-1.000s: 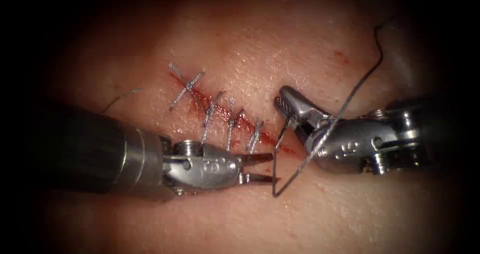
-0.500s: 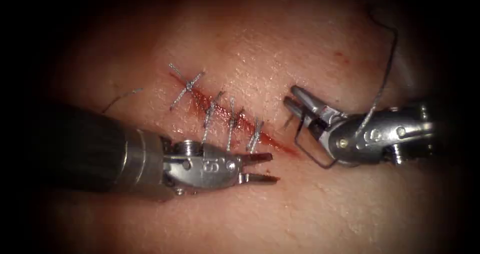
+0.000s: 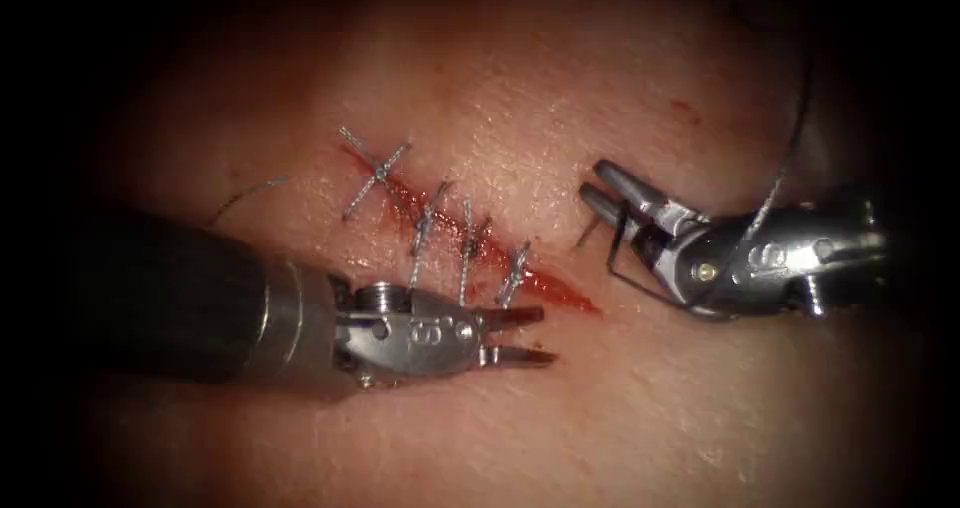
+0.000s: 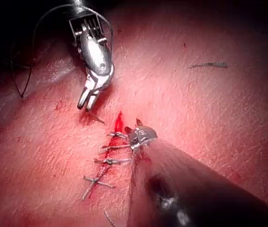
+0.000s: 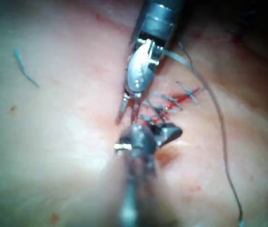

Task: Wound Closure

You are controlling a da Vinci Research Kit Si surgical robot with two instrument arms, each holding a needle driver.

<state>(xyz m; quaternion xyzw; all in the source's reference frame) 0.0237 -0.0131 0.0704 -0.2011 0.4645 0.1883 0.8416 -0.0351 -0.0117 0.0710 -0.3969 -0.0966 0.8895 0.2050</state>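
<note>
1. The right tool (image 3: 605, 190) is to the right of the cut (image 3: 560, 290), a little above its lower end. Its jaws look closed on the needle (image 3: 612, 253), but the grip is hard to see well.
2. The needle is a dark curved wire. It is held near one end. The thread runs down from the jaws and bends back under the tool's wrist. The needle's tip is in the tissue (image 3: 520, 118), on the right side of the cut.
3. The thread (image 3: 790, 158) goes up from the right tool, far from the cut.
4. The left tool (image 3: 515, 336) is just below the lower end of the cut. Its jaws are apart and hold nothing. Its tips point to the right.
5. Four stitches (image 3: 465, 238) cross the upper part of the cut. The lower end is not stitched and has red fluid (image 3: 540, 286) in it.
6. The needle is close to this open end, up and to its right. Both tools are near the open end, one on each side of it. Only the right tool is at the needle. The left tool's tips are apart from the needle, with the end of the cut between them.
</note>
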